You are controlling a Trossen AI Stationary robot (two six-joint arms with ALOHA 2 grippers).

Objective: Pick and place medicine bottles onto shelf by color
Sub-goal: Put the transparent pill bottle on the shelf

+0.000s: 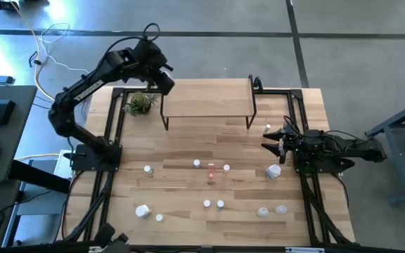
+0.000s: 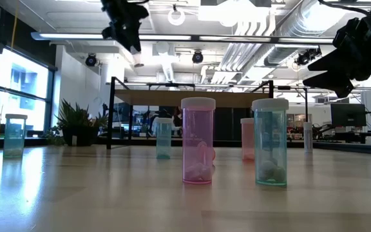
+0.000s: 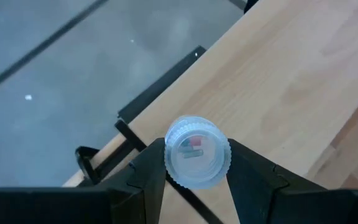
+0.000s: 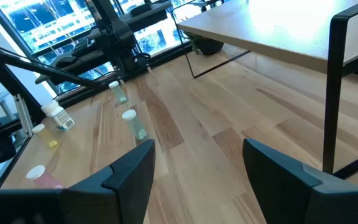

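My left gripper point(image 1: 162, 79) hangs over the left end of the light-wood shelf point(image 1: 206, 98) and is shut on a small clear bottle with a clear ribbed cap point(image 3: 197, 152). In the low view this gripper point(image 2: 131, 42) is well above the shelf point(image 2: 192, 96). My right gripper point(image 1: 269, 138) is open and empty above the table's right side; it also shows in its wrist view point(image 4: 197, 168). Several small bottles stand on the table, among them a pink one point(image 2: 198, 142) and a teal one point(image 2: 270, 142). A larger white bottle point(image 1: 273, 171) lies near my right gripper. My left gripper pinches the clear bottle between its two fingers point(image 3: 145, 177), one on each side just below the cap's rim point(image 3: 169, 163). The fingers point down from above. The bottle hangs upright, cap up, lifted clear above the shelf's left edge point(image 3: 185, 93).
A green plant point(image 1: 140, 103) stands beside the shelf's left legs. Black frame rails point(image 1: 111, 140) run along both table sides. More bottles stand near the front edge point(image 1: 142, 210) and front right point(image 1: 262, 211). One small bottle point(image 1: 267, 128) stands by the shelf's right leg.
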